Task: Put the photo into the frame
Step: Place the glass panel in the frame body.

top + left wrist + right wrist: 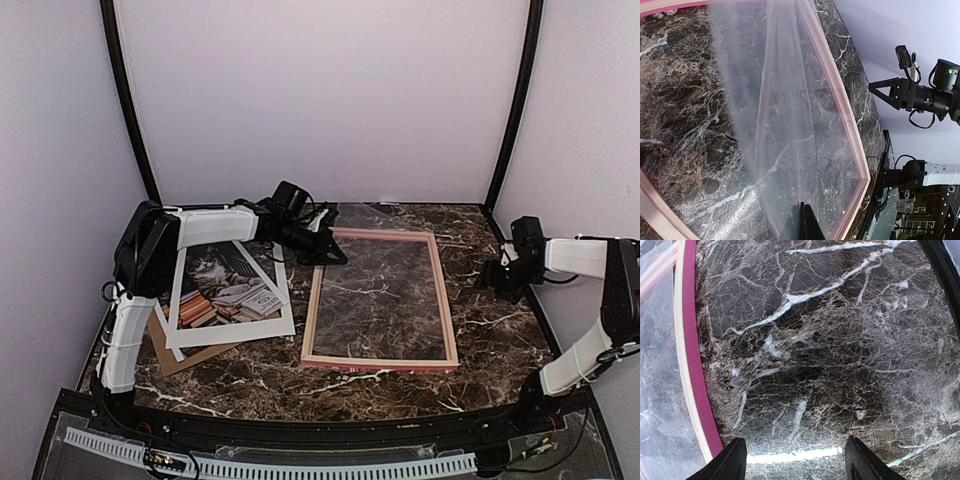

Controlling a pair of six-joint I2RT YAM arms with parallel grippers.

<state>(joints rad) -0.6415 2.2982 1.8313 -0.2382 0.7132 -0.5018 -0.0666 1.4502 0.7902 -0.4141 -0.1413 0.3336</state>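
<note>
Left gripper (330, 250) pinched shut on clear sheet (785, 125) above frame (380, 361). Photo (225, 290) lies just left of the frame, nearer the left arm. Right gripper (795, 455) wide, empty.

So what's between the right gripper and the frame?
Nothing but bare marble table. The right wrist view shows an empty stretch from the open right gripper across to the frame, at its pink edge.

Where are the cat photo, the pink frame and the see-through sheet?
the photo (222, 288): top view, on the printed books near its middle.
the frame (380, 362): top view, on its near rail.
the clear sheet (790, 125): left wrist view, on its middle, over the frame.
</note>
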